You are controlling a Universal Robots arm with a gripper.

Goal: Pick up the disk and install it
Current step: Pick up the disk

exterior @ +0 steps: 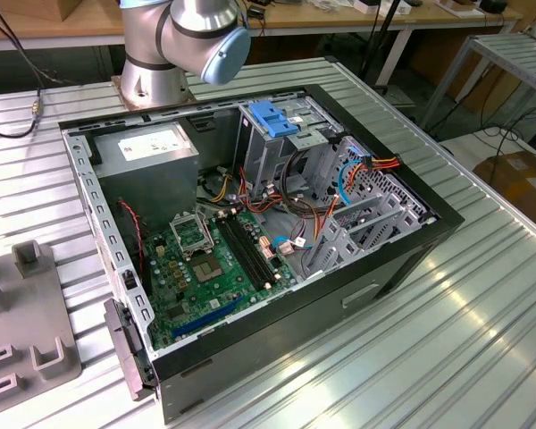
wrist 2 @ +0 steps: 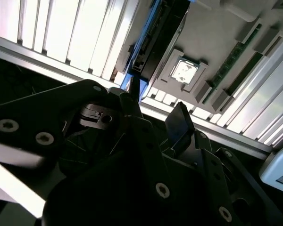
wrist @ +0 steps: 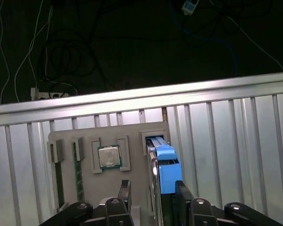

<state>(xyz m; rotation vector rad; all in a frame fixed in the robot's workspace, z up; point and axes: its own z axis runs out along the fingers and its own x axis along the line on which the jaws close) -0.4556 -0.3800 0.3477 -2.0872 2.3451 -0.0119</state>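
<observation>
In a grey holder [wrist: 132,136], disk [wrist: 166,165] upright, chip [wrist: 108,156] in its recess, pincer [wrist: 152,186] spread astride disk

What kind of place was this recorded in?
Probably a robotics lab or workshop: an open computer case sits on a slatted aluminium table beside a robot arm, with wooden workbenches behind.

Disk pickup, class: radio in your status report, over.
Gripper open, fingers either side of disk. Disk on edge in grey holder slot. Nothing seen in the way.
</observation>
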